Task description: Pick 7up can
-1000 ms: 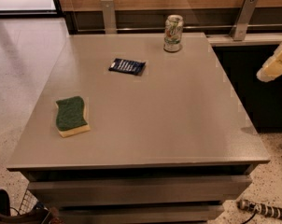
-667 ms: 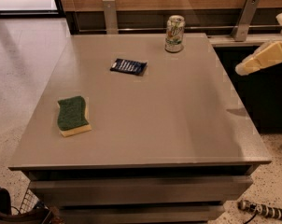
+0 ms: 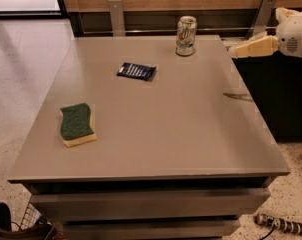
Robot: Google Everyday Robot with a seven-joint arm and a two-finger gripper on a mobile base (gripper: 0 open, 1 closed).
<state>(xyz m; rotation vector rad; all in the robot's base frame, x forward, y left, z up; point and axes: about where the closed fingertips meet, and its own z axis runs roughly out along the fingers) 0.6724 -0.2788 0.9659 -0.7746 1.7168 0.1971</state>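
The 7up can (image 3: 186,35) is a silver-white can with green and red markings and a shiny top. It stands upright near the far edge of the grey table (image 3: 166,129), right of centre. My gripper (image 3: 237,49) is cream-coloured and reaches in from the right edge of the view. It hangs over the table's far right corner, level with the can, and points left toward it. It is about a can's height away from the can, not touching it, and holds nothing.
A flat dark-blue packet (image 3: 136,71) lies left of and in front of the can. A green and yellow sponge (image 3: 77,124) lies near the table's left edge. A wood-panelled wall with metal brackets (image 3: 116,15) runs behind the table.
My gripper has moved left and farther back from beside the table's right edge, closing on the can. The can, packet and sponge have not moved.
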